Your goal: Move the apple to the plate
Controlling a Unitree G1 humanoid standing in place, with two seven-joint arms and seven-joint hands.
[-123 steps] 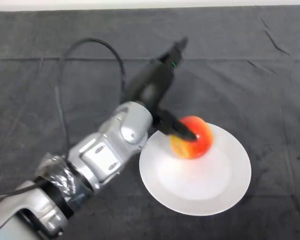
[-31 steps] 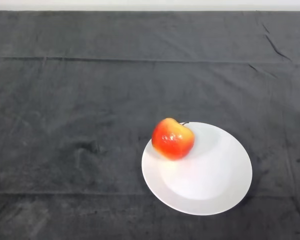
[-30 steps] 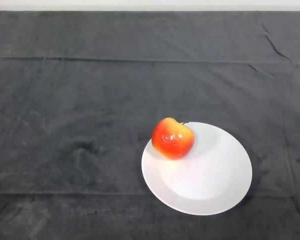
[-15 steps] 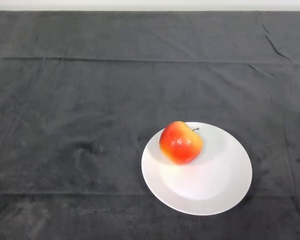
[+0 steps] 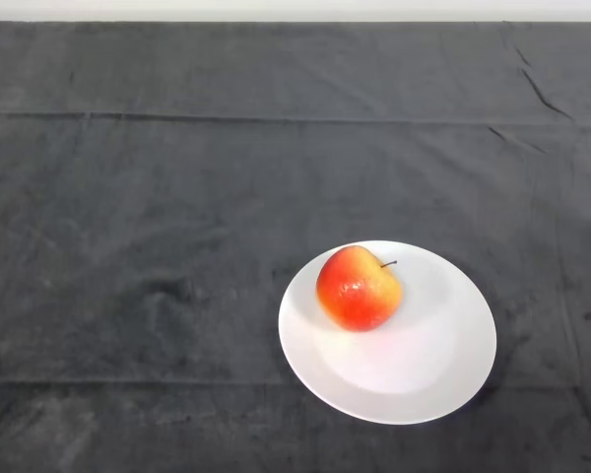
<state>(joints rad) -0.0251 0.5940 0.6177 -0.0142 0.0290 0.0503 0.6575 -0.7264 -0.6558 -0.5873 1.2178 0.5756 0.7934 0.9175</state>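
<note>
The apple [image 5: 359, 288] is found wholly on the plate [image 5: 433, 379], rolled inward from its left rim since earlier.

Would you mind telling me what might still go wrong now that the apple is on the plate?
The apple sits off-centre, toward the plate's far-left rim, so it may roll off onto the dark cloth if anything bumps the table. It also rests on a rounded side with its stem tilted to the right, so it might rock or settle further by itself.
</note>
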